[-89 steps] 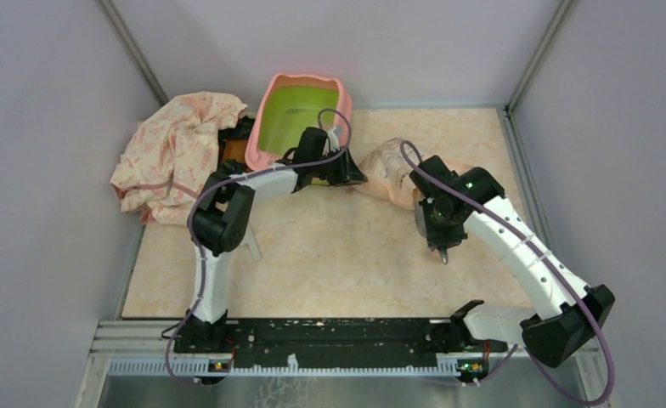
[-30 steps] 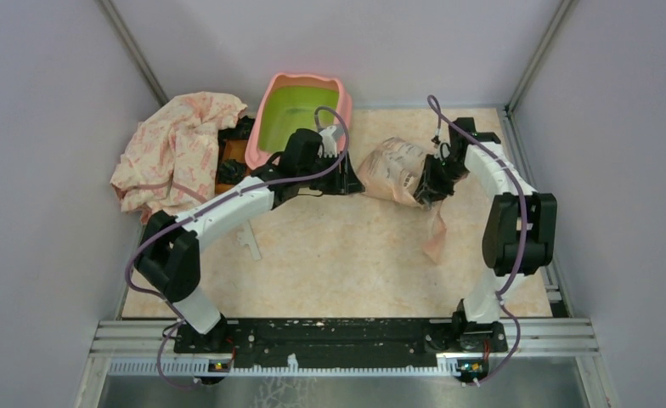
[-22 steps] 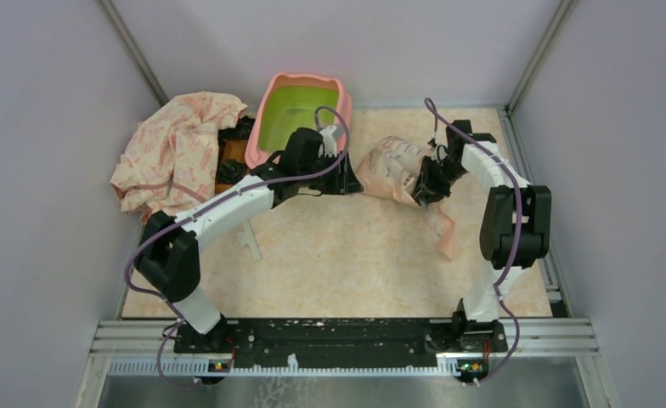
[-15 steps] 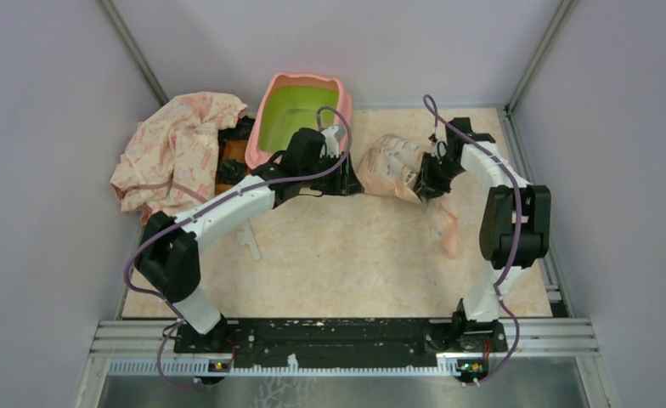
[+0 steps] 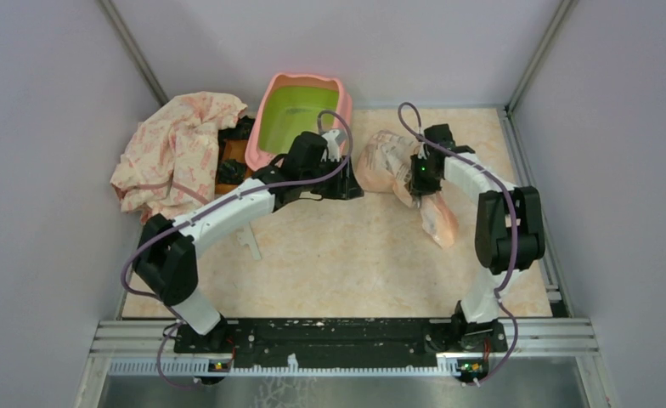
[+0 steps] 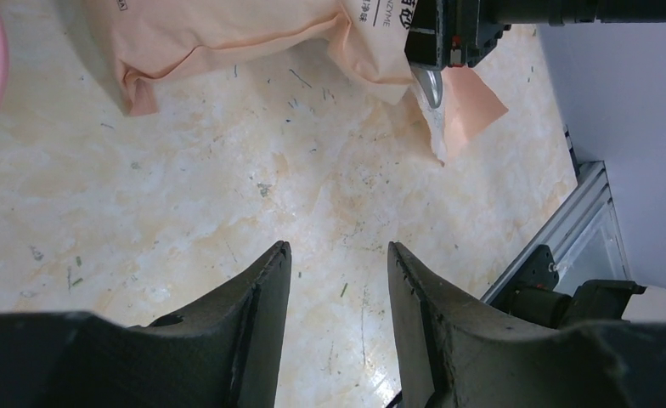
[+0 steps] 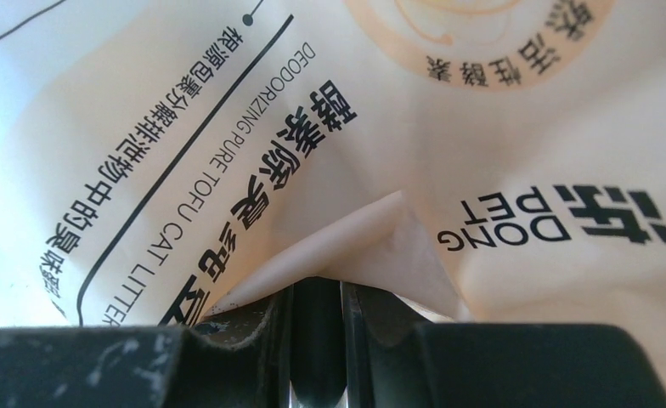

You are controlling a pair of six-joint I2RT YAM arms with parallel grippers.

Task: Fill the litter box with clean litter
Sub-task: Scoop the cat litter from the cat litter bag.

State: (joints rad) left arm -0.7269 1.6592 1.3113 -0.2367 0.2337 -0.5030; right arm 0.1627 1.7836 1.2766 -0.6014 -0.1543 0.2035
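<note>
The right gripper (image 7: 317, 291) has its jaws nearly closed, clamped on the dark handle of a metal-tipped tool. The handle sits between the two fingers. The printed face of the bag fills the right wrist view with black Chinese and English lettering. This gripper is to the right of the litter box (image 5: 296, 115), level with the box's near end.

The left gripper (image 6: 338, 251) has its jaws apart at medium width with nothing between them. It hangs over bare worktop (image 5: 338, 255), just off the near right corner of the litter box. The pink rim of the box shows at the left edge of the left wrist view.

The bag is peach-pink and crumpled, just right of the litter box and apart from it. Its left end rests on the worktop. A loose flap (image 5: 438, 223) trails from the right gripper toward the near side. The litter itself cannot be made out in any view.

The litter box stands at the far edge of the worktop by the back wall (image 5: 330, 42), left of centre, showing its lime-green inside.

A bunched patterned cloth (image 5: 177, 144) lies left of the litter box, by the side wall.

The worktop is pale beige and marbled, flecked with small dark specks. Plain grey-lilac walls close three sides. A metal rail (image 5: 355, 367) runs along the edge opposite the litter box and carries both arm bases.
</note>
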